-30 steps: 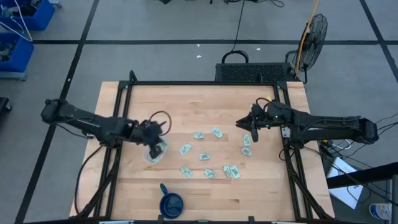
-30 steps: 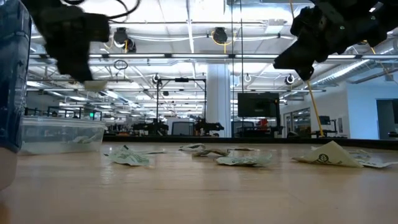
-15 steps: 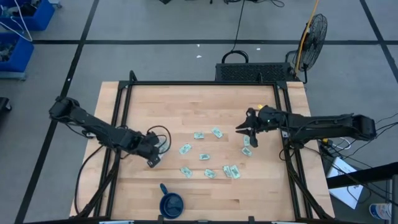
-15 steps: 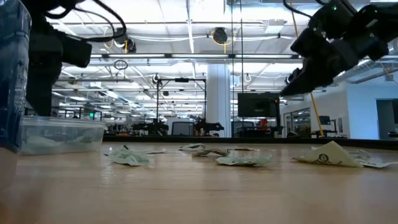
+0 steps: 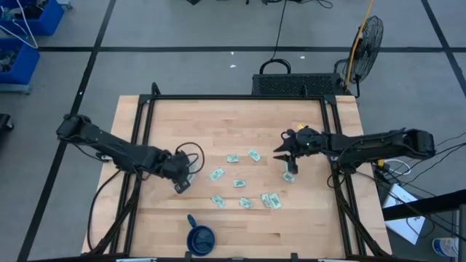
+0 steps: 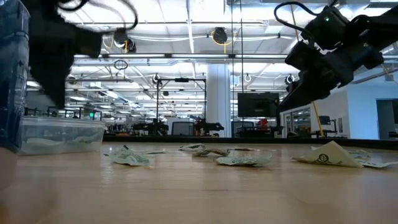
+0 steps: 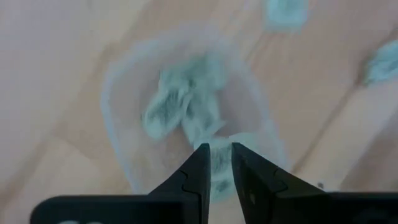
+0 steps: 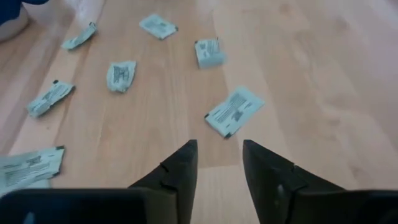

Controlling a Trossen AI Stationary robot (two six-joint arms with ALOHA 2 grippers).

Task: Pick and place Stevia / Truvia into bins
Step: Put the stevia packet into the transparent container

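Clear plastic tub [image 7: 186,118], left of the scattered sachets [image 5: 247,182], holds several packets. Since a moment ago, the left gripper [image 7: 216,163] has been kept over it, fingers narrowly parted, empty. The right gripper [image 8: 219,163] has been lowered toward a sachet [image 8: 234,112], moderately open, empty.
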